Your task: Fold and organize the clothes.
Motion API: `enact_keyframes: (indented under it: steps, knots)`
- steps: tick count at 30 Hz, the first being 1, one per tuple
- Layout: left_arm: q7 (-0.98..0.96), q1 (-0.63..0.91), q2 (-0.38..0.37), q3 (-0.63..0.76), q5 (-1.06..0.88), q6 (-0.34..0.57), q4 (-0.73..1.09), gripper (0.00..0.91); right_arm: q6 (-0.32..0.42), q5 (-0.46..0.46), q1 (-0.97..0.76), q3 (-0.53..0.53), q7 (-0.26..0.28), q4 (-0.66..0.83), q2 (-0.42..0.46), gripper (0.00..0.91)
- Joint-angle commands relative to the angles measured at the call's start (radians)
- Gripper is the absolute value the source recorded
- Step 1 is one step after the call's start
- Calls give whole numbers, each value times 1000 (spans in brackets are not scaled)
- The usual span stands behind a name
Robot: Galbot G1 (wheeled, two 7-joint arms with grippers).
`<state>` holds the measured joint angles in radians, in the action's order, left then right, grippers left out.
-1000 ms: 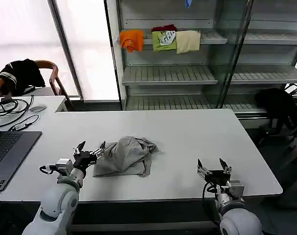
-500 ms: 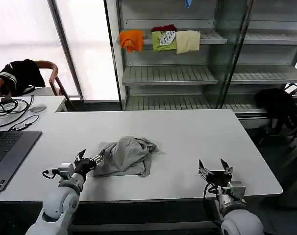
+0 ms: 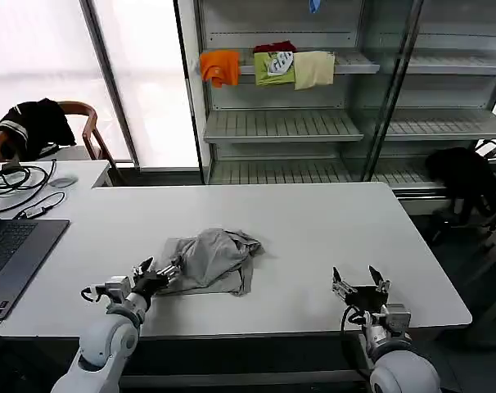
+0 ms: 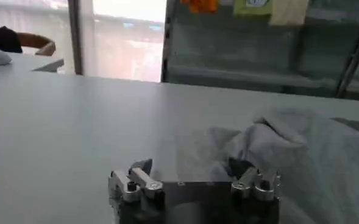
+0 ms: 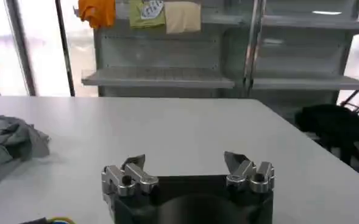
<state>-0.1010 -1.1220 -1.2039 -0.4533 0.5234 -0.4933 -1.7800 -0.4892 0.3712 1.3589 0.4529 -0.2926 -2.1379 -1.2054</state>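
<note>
A crumpled light grey shirt (image 3: 211,260) lies in a heap on the white table (image 3: 313,229), left of centre. My left gripper (image 3: 159,269) is low at the shirt's near left corner, open, one fingertip (image 4: 239,167) against the fabric (image 4: 301,158) and the other over bare table. My right gripper (image 3: 358,278) hovers open near the table's front right edge, nothing between its fingers (image 5: 133,163). From the right wrist view the shirt (image 5: 8,143) lies well off to the side.
A laptop (image 3: 11,254), cables and a mouse (image 3: 61,182) are on the desk at left. Behind stands a shelf unit (image 3: 313,123) with orange (image 3: 220,65), green (image 3: 274,67) and cream (image 3: 313,69) folded cloths. Black garments lie on a chair (image 3: 35,123) and at right (image 3: 465,176).
My left gripper has dropped at the shirt's near left corner. The right gripper has barely moved.
</note>
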Motion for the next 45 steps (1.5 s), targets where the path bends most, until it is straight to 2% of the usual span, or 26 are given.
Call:
enact_keyframes:
  steps: [1,2,3,4,6,21,24,27,31,35,40,45]
  knots:
    - [9,3,-2,4,15,-5,39,564,1,1,0,2,0,1,0,907]
    - [12,4,-3,5,15,-6,42,413,2,1,1,3,0,1,0,907]
    - [14,4,-2,6,15,-7,45,322,3,1,1,4,0,1,0,907]
    - [17,5,-2,7,15,-9,48,151,3,2,1,6,0,1,0,907]
    - [19,7,-3,8,15,-7,55,30,4,2,1,8,-1,3,0,907]
    - [15,-9,11,-29,1,46,21,10,-4,3,-31,-2,-2,17,-6,907]
    - [36,-13,71,-108,-1,46,-23,10,-5,11,-36,1,-3,18,0,907]
    - [56,-16,182,-211,7,44,-56,10,-7,19,-44,1,-6,22,4,907]
    - [105,-47,367,-366,23,47,-79,10,-11,21,-58,-17,-7,22,1,907]
    - [124,-63,489,-478,48,46,-90,10,-12,20,-65,-34,-8,24,-6,907]
    - [125,-23,540,-495,50,31,-119,10,-15,18,-67,-46,-9,24,-15,907]
    - [132,0,531,-450,-3,36,-141,10,-13,17,-55,-39,-10,25,-16,907]
